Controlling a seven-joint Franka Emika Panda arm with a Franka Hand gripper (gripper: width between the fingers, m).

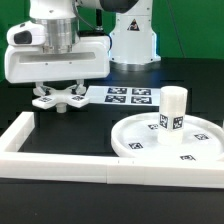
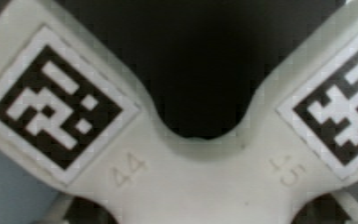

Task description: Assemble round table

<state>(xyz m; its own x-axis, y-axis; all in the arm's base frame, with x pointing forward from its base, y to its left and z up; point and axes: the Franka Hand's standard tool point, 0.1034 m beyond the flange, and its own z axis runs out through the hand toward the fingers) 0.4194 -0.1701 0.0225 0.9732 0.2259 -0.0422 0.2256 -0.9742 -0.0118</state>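
Observation:
My gripper point(image 1: 61, 92) is shut on the white cross-shaped piece point(image 1: 60, 100), at the exterior view's left and low over the black table. In the wrist view the cross-shaped piece point(image 2: 194, 175) fills the picture, with two arms spreading out, each carrying a black-and-white tag. The large rimmed round disc point(image 1: 135, 142) lies at the exterior view's right. The short cylinder leg point(image 1: 172, 110) stands upright on it, tags on its side. The gripper is well apart from the disc and the leg.
The marker board point(image 1: 126, 96) lies flat on the table behind the disc, just beside the held piece. A long white square-bar frame point(image 1: 60, 162) runs along the front and up the left side. The arm's white base point(image 1: 132, 40) stands at the back.

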